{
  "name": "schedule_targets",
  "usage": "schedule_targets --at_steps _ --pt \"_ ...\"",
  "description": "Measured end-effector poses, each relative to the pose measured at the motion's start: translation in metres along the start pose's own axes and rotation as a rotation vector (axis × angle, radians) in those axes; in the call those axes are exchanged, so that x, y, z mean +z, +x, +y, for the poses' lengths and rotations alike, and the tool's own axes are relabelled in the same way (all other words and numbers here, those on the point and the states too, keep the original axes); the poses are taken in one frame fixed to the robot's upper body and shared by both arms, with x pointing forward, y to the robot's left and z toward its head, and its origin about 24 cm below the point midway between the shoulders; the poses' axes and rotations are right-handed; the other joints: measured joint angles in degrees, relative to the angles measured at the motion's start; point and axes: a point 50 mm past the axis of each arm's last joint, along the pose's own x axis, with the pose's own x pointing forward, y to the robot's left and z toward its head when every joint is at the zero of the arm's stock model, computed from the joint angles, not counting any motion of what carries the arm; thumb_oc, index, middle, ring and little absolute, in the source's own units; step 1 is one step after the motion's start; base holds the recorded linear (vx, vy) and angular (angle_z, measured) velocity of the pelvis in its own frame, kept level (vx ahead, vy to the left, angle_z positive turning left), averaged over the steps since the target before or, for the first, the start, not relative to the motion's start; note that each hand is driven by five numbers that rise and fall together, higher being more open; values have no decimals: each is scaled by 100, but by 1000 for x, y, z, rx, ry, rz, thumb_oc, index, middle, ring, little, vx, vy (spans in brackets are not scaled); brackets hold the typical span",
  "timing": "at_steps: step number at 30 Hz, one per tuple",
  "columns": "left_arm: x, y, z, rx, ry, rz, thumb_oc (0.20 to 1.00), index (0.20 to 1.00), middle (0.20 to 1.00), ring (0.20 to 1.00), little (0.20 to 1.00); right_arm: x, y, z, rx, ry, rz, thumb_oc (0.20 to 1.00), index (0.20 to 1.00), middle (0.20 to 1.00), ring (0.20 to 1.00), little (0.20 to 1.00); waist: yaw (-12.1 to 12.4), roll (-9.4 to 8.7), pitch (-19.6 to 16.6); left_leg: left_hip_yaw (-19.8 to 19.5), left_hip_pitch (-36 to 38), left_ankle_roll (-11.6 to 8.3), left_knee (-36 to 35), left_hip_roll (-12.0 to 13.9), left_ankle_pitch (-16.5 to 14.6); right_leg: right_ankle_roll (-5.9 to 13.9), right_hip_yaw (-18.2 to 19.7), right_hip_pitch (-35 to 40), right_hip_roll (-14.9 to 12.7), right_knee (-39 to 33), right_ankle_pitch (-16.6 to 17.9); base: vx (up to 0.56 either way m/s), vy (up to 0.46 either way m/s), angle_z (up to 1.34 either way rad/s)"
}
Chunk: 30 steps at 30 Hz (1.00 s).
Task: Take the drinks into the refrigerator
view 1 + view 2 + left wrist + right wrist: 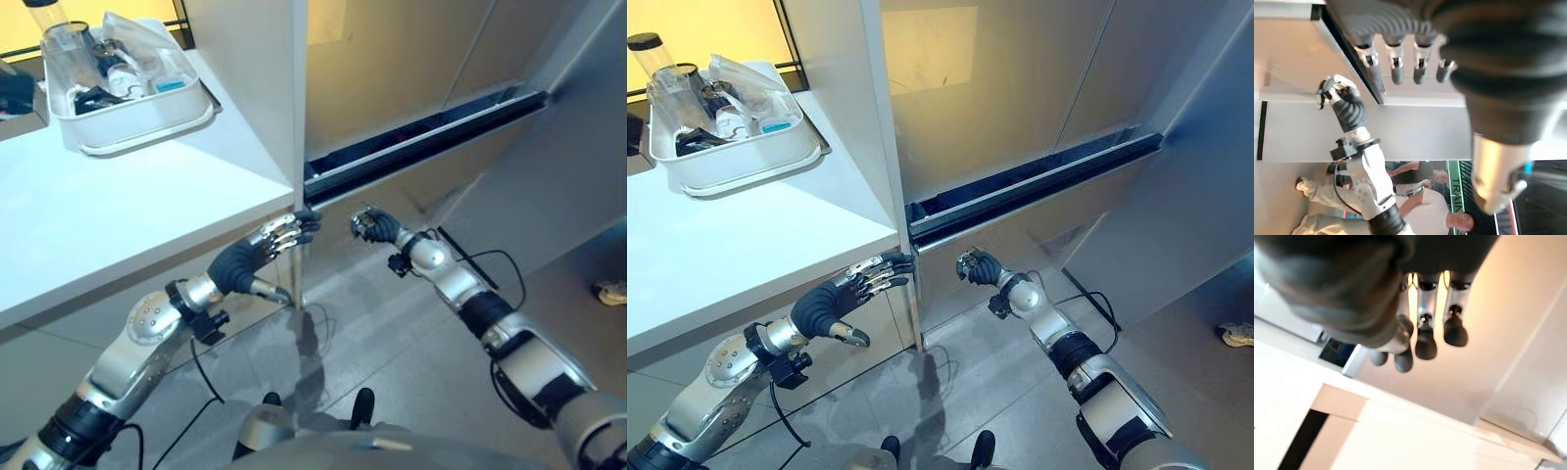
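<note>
Several drinks, among them a clear bottle [657, 70] with a black cap, lie in a white bin [147, 122] at the back of the white counter [118, 225]. The refrigerator [411, 59] stands ahead with silver fronts and a dark gap [1019, 186] between its upper door and lower drawer. My left hand [257, 257] is open, its straight fingers [1396, 63] reaching to the counter's front corner beside the white side panel. My right hand [375, 227] hangs just below the dark gap in front of the drawer, fingers [1425, 340] curled and holding nothing.
A tall white side panel [838, 78] separates the counter from the refrigerator. A grey wall [578, 147] closes off the right side. Grey tiled floor [392, 333] lies below, with a person's shoe [1236, 334] at the far right. People [1435, 200] show in the left wrist view.
</note>
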Motion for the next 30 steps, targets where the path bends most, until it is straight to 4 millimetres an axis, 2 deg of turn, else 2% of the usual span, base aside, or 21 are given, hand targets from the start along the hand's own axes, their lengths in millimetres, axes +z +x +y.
schedule_targets --at_steps 5,14,21,22,23,24,30 --pt "0 0 0 5 0 0 1000 1000 1000 1000 1000 -1 0 0 0 2 2 200 200 200 200 200 1 -18 16 4 3 0 0 0 0 0 4 0 1 0 0 0 0 0" --pt "0 0 0 8 1 1 1000 1000 1000 1000 1000 -24 -14 17 25 44 68 200 200 200 200 200 -11 -39 37 22 18 1 -2 1 -1 0 20 4 7 0 1 0 0 0" --pt "0 -1 1 9 2 0 1000 1000 1000 1000 1000 -27 -15 18 25 49 74 200 200 200 200 200 -10 -41 40 28 21 1 -3 2 -1 0 26 5 8 1 1 0 0 0" --pt "0 -1 1 10 2 0 1000 1000 1000 1000 1000 -26 -15 18 23 50 70 940 940 940 940 940 -8 -41 44 29 21 1 -3 2 -1 0 27 5 7 1 1 0 0 0" --pt "0 -1 1 10 2 0 1000 1000 1000 1000 1000 -26 -15 17 21 51 70 940 940 940 940 940 -9 -42 46 29 22 1 -3 2 -1 0 27 5 8 1 1 0 0 0" --pt "1 -1 2 13 5 -1 1000 1000 1000 1000 1000 -25 -16 16 15 54 65 1000 1000 1000 1000 1000 -13 -49 56 31 24 1 -3 2 -1 0 29 5 11 1 1 0 0 0" --pt "0 -2 2 43 -7 -20 1000 1000 1000 1000 1000 -28 -36 18 -51 161 14 1000 1000 1000 1000 1000 -40 -42 96 33 22 3 -4 -7 -3 3 33 4 6 1 -1 0 0 0"
